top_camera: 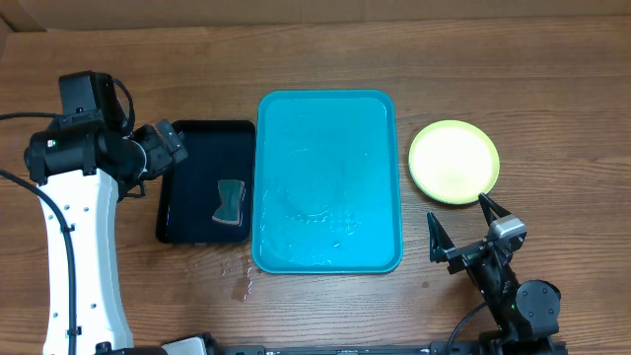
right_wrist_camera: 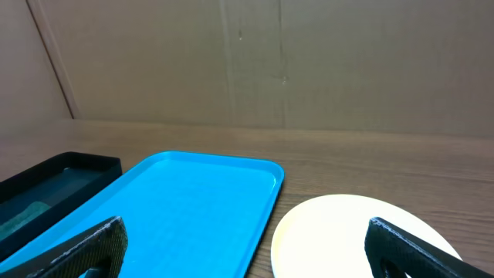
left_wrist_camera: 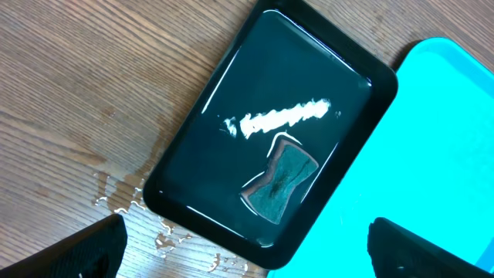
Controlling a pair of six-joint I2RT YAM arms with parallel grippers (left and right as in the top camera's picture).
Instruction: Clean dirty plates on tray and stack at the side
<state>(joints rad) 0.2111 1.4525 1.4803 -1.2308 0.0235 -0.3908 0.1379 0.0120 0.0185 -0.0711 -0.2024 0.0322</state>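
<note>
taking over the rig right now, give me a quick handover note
Left gripper: open, empty, over the black tray's left edge.
Right gripper: open, empty, just short of the yellow-green plate.
Turquoise tray: wet, no plates on it. The plate sits on the table to its right; whether others lie under it cannot be told. Sponge lies in the black tray.
Done: apparently all of it. Left: probably only checking the stack.

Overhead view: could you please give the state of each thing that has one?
turquoise tray: wet, no plates on it
black tray: holds water
sponge: lying in black tray
yellow-green plate: on table, looks clean
left claw: open, empty
right claw: open, empty
</note>
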